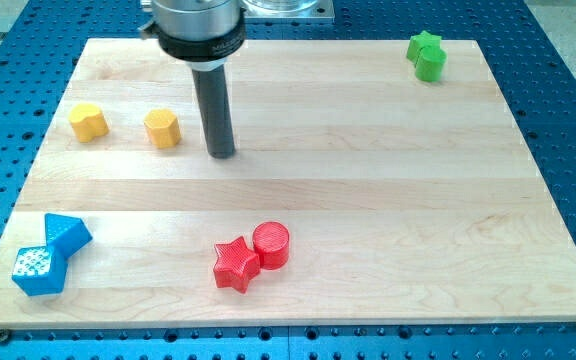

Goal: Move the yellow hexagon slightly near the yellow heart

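The yellow hexagon sits on the wooden board at the view's upper left. The yellow heart lies to its left, with a gap of about one block width between them. My tip rests on the board just to the right of the yellow hexagon, a short gap apart and slightly lower in the view. The dark rod rises from the tip to the arm's mount at the view's top.
A red star and a red cylinder touch at the view's bottom centre. Two blue blocks sit at the bottom left corner. Two green blocks sit at the top right. The board's edge meets a blue perforated surface.
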Available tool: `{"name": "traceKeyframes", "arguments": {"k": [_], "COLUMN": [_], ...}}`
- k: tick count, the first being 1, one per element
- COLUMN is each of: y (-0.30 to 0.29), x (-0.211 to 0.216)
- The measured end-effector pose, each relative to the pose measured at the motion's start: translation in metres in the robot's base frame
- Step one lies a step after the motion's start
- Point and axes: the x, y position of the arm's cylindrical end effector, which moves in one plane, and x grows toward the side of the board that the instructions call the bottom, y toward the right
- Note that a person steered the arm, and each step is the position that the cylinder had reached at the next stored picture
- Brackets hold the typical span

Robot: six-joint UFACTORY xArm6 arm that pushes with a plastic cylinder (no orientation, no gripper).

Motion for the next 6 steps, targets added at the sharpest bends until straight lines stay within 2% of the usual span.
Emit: {"name": "traceKeyframes", "arguments": {"k": [1, 2, 3, 4, 5, 6], "y": [-0.017, -0.072, -0.095, -0.074, -0.102, -0.077], "x": [-0.019, -0.008, 0.005, 0.005, 0.005, -0.004]}}
